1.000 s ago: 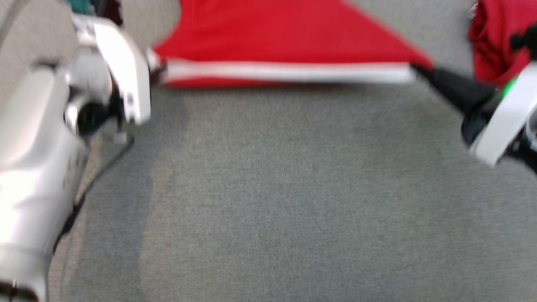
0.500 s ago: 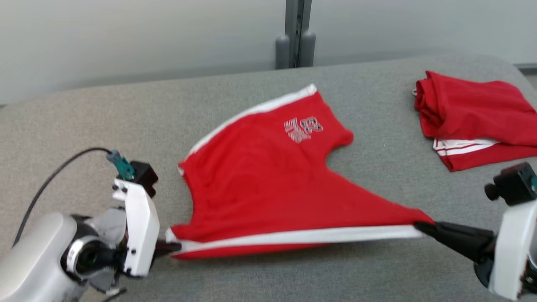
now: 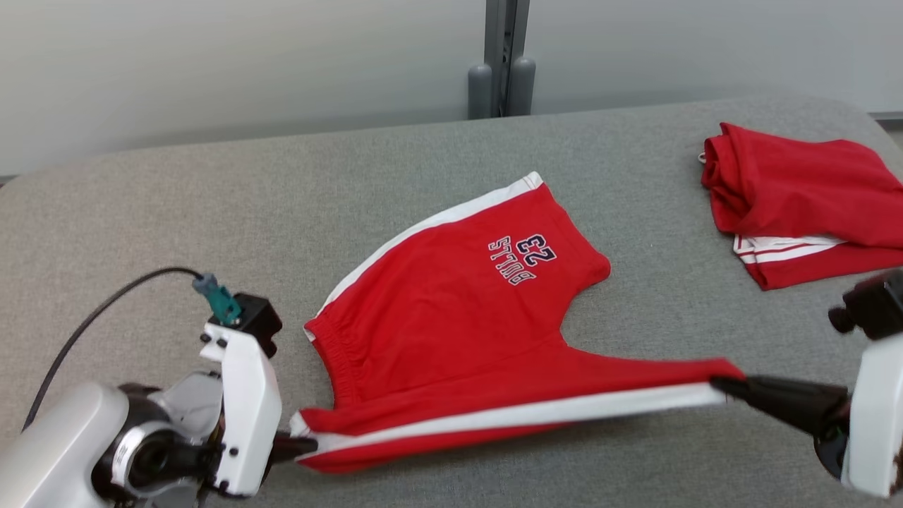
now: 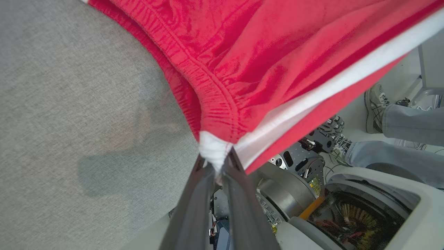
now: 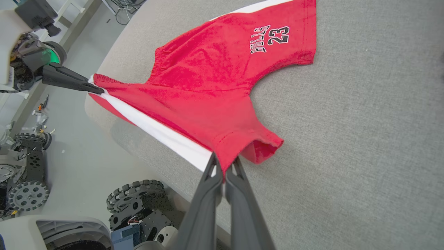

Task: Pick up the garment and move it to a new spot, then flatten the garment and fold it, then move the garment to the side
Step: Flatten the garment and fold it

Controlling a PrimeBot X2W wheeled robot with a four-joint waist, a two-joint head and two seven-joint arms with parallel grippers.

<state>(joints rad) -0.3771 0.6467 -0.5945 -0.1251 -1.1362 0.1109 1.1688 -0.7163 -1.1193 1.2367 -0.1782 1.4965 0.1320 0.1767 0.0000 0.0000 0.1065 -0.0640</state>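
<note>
The red shorts point(image 3: 451, 317) lie in the middle of the grey table point(image 3: 176, 204). The left gripper point(image 3: 307, 445) pinches the near left corner, the right gripper point(image 3: 719, 385) the near right one — both clamped tight, holding that edge straight, likely so the cloth goes flat.

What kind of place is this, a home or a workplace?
Probably a robotics lab: red shorts on a grey padded table, wheeled robot bases on the floor beside it.
</note>
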